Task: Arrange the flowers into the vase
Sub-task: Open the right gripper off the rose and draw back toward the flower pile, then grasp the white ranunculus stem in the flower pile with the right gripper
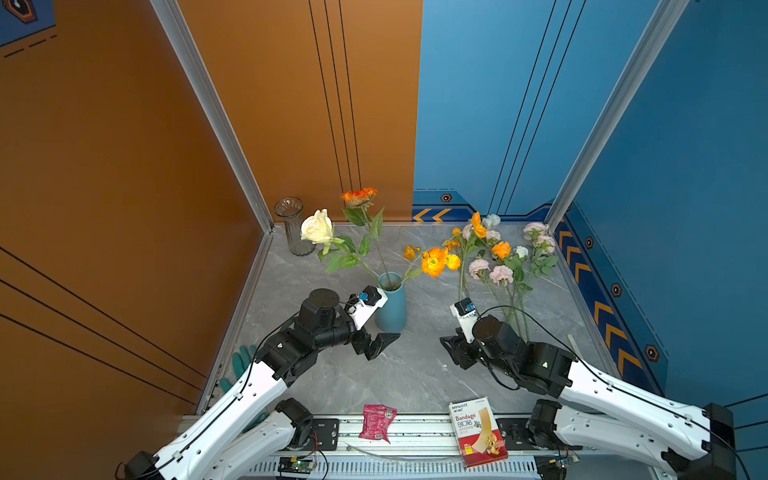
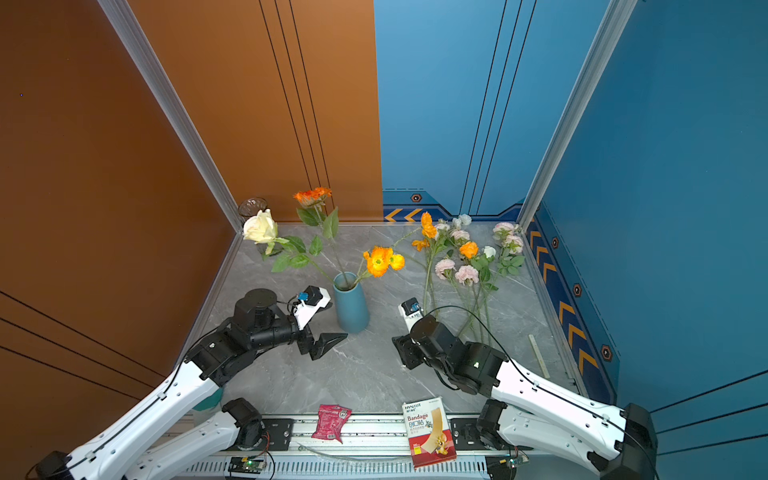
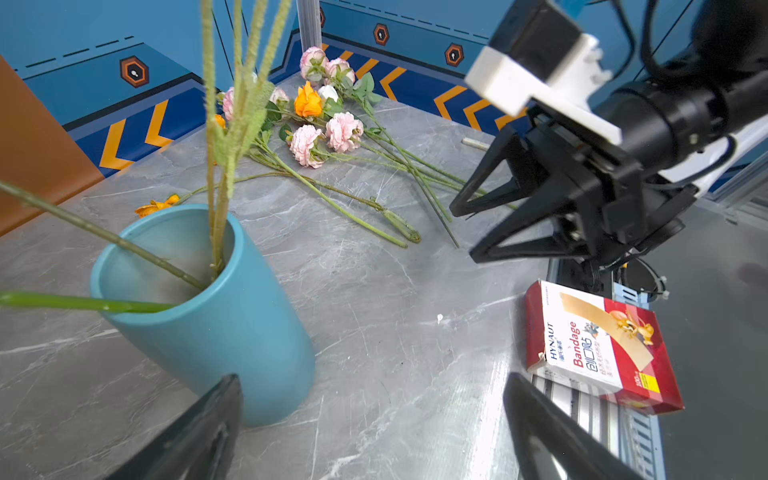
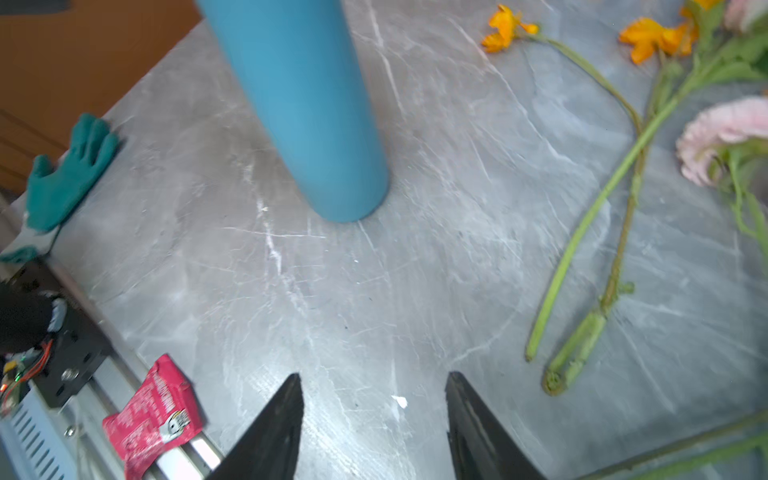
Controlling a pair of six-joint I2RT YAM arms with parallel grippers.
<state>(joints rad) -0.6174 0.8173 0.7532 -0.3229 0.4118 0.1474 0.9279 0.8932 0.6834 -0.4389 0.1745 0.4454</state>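
The blue vase [image 1: 392,309] stands mid-table and holds three flowers: a cream rose [image 1: 318,226], an orange daisy-like bloom [image 1: 358,196] and an orange poppy [image 1: 434,262]. More flowers [image 1: 498,266], pink, orange and white, lie in a loose pile on the table at the back right. Their stem ends [image 4: 573,353] reach toward my right gripper [image 4: 374,376]. That gripper is open and empty, well above the table to the right of the vase [image 4: 316,104]. My left gripper [image 3: 372,376] is wide open and empty, just in front of the vase's [image 3: 208,316] base.
A clear glass vase [image 1: 293,226] stands in the back left corner. A bandage box [image 1: 478,432] and a red packet [image 1: 376,422] lie on the front rail. A green glove [image 4: 70,174] hangs at the table's left edge. A pale strip [image 2: 539,355] lies by the right wall.
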